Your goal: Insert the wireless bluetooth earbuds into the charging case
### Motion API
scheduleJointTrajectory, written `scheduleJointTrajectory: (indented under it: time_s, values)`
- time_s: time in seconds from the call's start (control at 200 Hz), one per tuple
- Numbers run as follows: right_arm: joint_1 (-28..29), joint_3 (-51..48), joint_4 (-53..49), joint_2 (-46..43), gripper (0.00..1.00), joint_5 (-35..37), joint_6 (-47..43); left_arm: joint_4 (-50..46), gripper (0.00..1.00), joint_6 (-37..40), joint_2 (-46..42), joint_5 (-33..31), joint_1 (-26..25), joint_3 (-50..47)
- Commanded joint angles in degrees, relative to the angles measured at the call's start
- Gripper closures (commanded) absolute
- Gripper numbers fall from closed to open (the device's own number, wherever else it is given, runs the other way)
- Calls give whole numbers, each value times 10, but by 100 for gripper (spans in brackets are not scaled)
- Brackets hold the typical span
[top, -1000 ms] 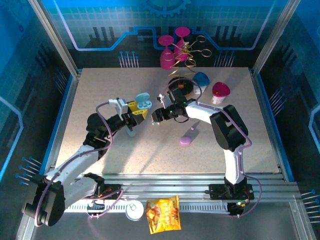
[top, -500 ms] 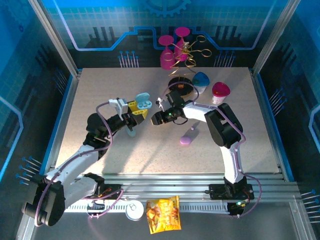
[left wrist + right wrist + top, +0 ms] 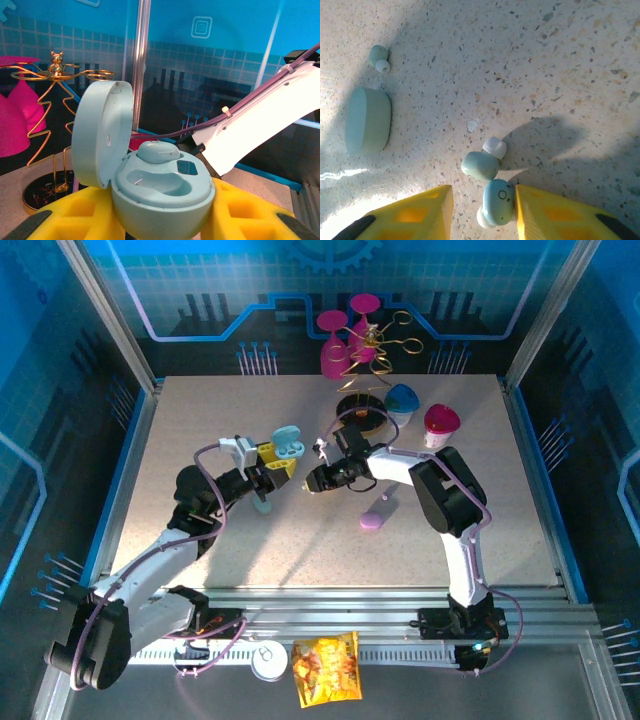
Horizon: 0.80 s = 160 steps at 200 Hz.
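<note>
Speckled desk [image 3: 200, 440] in blue booth | step: picking up another earbud | left jaws clamped on open charging case [image 3: 160, 195], seated bud [image 3: 157, 151] inside | right jaws part-open astride loose earbud [image 3: 498, 200] on desk, near-right of case, not yet clamped | next: pinch, lift, align over empty socket | versus a second back: right jaws narrower

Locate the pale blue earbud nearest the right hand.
Right wrist view: the pale blue plastic earbud lies on the speckled table between the right hand's yellow fingers.
</note>
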Motion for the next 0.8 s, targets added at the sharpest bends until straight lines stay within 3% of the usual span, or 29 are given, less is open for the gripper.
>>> scheduleJointTrajectory:
  time_s: [0.0, 0.315, 0.53, 0.795]
  values:
    - [6, 9, -31, 9, 69, 5, -5, 21, 83, 6, 1, 6, 5, 4]
    - [16, 20, -67, 17, 72, 31, -41, 21, 83, 10, 5, 4, 5, 0]
    - [17, 24, -73, 20, 84, 41, -36, 23, 83, 11, 5, 5, 5, 0]
    - [20, 7, -67, -18, 85, 77, -33, 22, 83, 16, 7, -3, 5, -5]
